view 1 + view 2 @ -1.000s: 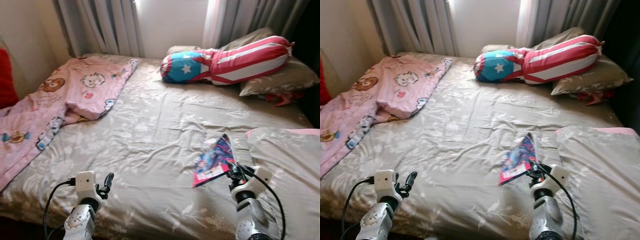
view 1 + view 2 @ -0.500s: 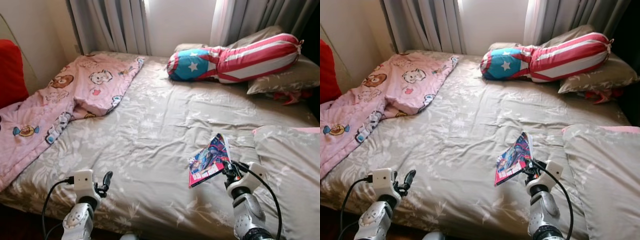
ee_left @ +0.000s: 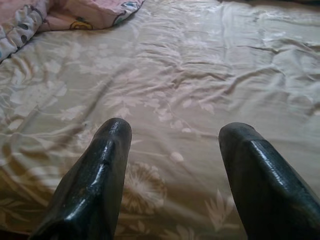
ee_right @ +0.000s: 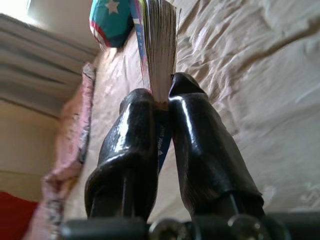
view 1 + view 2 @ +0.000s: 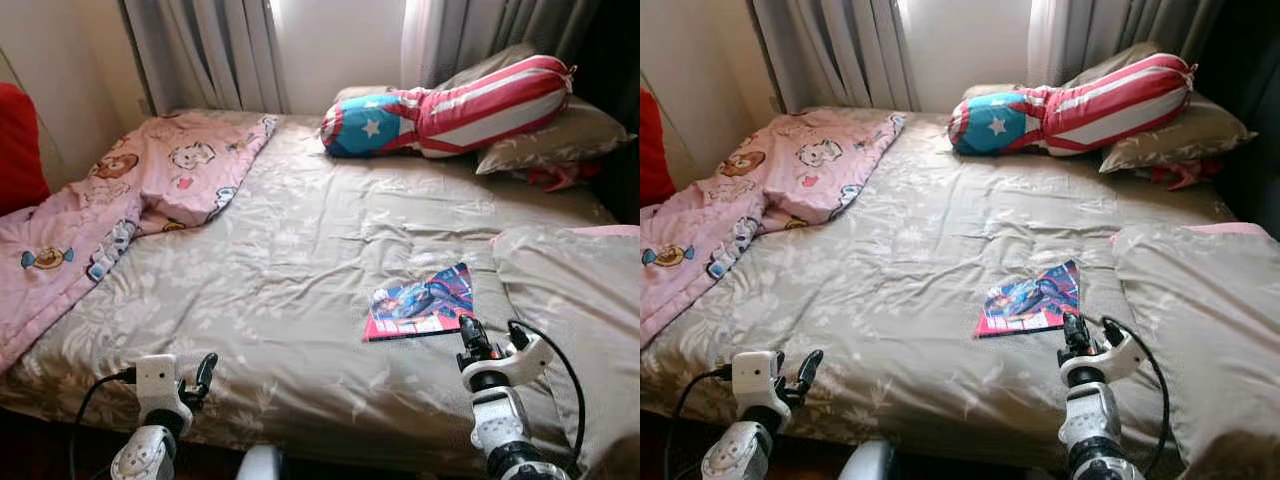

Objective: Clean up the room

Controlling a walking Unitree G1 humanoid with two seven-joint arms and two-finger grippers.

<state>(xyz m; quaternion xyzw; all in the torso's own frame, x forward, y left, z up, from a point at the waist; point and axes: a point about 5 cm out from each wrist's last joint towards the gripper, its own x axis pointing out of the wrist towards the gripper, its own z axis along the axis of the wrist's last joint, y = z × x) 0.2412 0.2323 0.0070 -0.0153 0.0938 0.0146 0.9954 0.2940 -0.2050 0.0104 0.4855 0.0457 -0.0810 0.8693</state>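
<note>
A colourful comic book (image 5: pixel 422 302) is held nearly flat above the grey flowered bed sheet (image 5: pixel 300 250), near the bed's front right. My right gripper (image 5: pixel 466 332) is at the book's near corner. In the right wrist view its fingers (image 4: pixel 195 130) are shut on the book's edge (image 4: pixel 160 45), with the pages sticking out between them. My left gripper (image 5: pixel 205 368) hovers over the bed's front left edge, and its fingers (image 3: pixel 100 170) stand open with nothing between them.
A pink cartoon blanket (image 5: pixel 130 190) is bunched on the bed's left side. A red, white and blue bolster (image 5: pixel 460 105) rests on grey pillows (image 5: pixel 555 135) at the head. Another grey pillow (image 5: pixel 570 300) lies right of the book. Something red (image 5: pixel 20 140) stands at the left wall.
The book was held tilted up off the bed; now it is held almost flat above the sheet with my right gripper lower. The camera view has shifted. The left gripper stays open.
</note>
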